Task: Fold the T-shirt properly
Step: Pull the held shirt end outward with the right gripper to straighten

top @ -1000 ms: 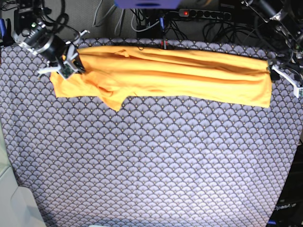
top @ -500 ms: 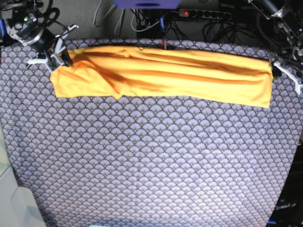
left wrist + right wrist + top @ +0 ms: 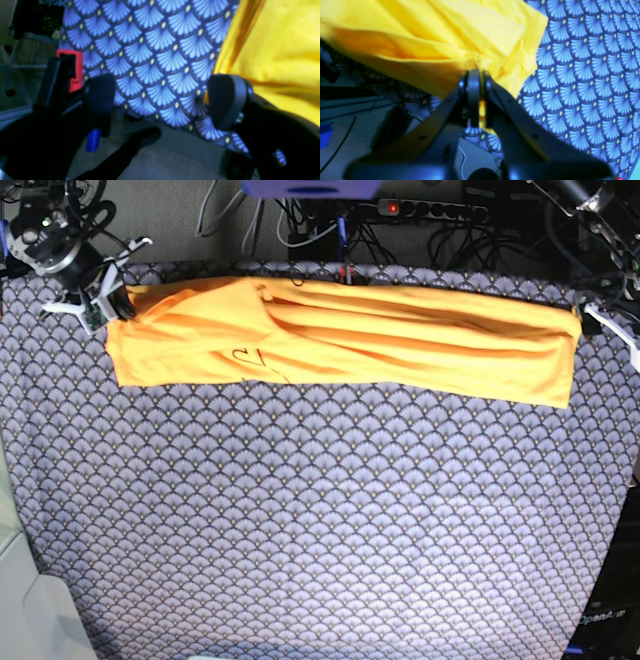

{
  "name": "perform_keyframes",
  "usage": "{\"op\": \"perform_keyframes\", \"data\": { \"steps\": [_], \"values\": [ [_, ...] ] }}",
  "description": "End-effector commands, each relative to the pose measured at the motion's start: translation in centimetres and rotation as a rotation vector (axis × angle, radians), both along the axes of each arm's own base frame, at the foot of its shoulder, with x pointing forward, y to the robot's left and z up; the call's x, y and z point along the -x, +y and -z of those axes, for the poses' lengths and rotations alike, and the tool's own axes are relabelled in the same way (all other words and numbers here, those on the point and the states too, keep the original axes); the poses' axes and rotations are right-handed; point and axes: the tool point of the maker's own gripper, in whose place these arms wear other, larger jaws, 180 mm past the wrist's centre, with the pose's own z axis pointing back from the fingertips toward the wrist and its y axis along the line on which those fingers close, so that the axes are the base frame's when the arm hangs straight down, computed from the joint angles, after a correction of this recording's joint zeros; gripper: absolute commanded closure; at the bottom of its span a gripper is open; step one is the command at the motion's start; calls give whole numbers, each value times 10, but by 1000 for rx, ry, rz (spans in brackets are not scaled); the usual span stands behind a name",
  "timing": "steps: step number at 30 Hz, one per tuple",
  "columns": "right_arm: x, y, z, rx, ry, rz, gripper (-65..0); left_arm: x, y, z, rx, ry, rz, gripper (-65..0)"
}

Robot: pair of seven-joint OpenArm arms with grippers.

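The yellow-orange short-sleeved cloth T-shirt [image 3: 340,340] lies stretched in a long narrow band along the far edge of the blue-grey scale-patterned table cloth [image 3: 320,520], its long axis running side to side across the base view, with the near part of the cloth bare. At the base view's left end, the right gripper [image 3: 473,75] has its jaws pressed together on a pinch of the shirt's edge; the right wrist camera shows yellow fabric [image 3: 445,32] bunching straight out of the closed tips, with the sleeve hem hanging just beyond. So that end is held, right at the table's far corner. At the other end, the left gripper [image 3: 160,100] stands with its two dark pads [image 3: 225,100] spread wide and only patterned cloth between them; the shirt's [image 3: 275,50] edge lies just off to the side of one pad, touching or nearly so — the view is blurred and I can't be sure which. In the base view that left gripper [image 3: 610,330] sits at the shirt's end, beside it rather than on it. What matters now, I'd judge: the garment's length lies between the two arms, one end gripped, the other free, and the left arm is the nearer to that free end, needing a short sideways reach toward the fabric before closing.
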Motion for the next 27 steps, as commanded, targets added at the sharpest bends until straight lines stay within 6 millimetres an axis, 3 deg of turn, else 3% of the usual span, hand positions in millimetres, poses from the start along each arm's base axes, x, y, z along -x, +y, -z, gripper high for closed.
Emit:
{"op": "perform_keyframes", "data": {
  "steps": [1, 5, 9, 21, 25, 27],
  "values": [
    [-5, -1, -8, -7, -32, -3, -68, -8, 9, -15, -34, -40, 3, -568],
    [-4, 0, -7, -10, -33, 1, -159, -9, 8, -15, -32, -42, 4, -568],
    [-8, 0, -9, -11, -41, 4, -199, -9, 7, -15, -32, -41, 5, -568],
    [-11, -1, -10, -5, -46, 1, -200, -8, 8, -15, -33, -43, 5, -568],
    [-28, 3, -18, -18, -94, 9, -198, -10, 8, -16, -33, -46, 6, -568],
    [-30, 4, -18, -20, -98, 12, -166, -10, 8, -16, -33, -46, 6, -568]
  ]
}}
